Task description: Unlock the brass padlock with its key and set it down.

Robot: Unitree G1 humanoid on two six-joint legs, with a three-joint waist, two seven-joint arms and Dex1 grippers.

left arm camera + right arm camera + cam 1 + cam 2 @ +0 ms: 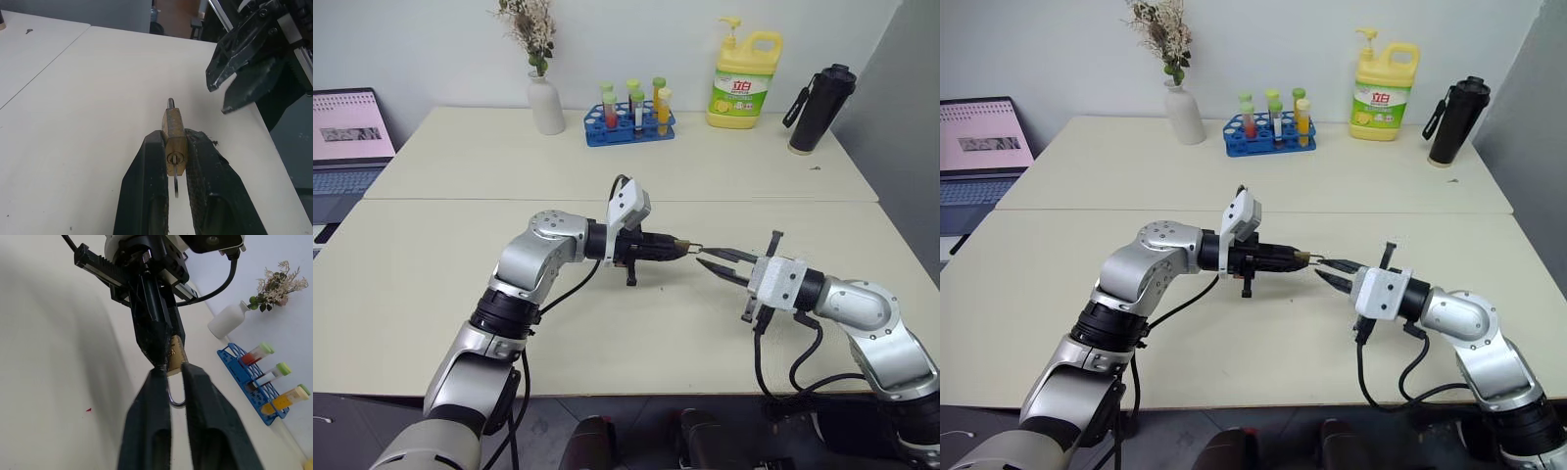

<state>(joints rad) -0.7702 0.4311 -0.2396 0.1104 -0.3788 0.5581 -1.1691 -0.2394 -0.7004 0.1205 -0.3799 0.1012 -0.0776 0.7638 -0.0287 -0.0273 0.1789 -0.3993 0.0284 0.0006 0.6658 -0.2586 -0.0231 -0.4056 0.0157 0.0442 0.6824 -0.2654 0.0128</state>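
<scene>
My left gripper is shut on the brass padlock and holds it above the table. The keyhole end faces back toward the wrist, and the thin shackle points out at my right gripper. A slim sliver hangs below the keyhole between the left fingers. It may be the key, but I cannot tell. The right gripper is level and faces the left one. Its fingers stand a narrow gap apart with the shackle between their tips, and are closing on it.
At the back of the table stand a white vase, a blue rack of test tubes, a yellow detergent bottle and a black bottle. A laptop sits at the far left.
</scene>
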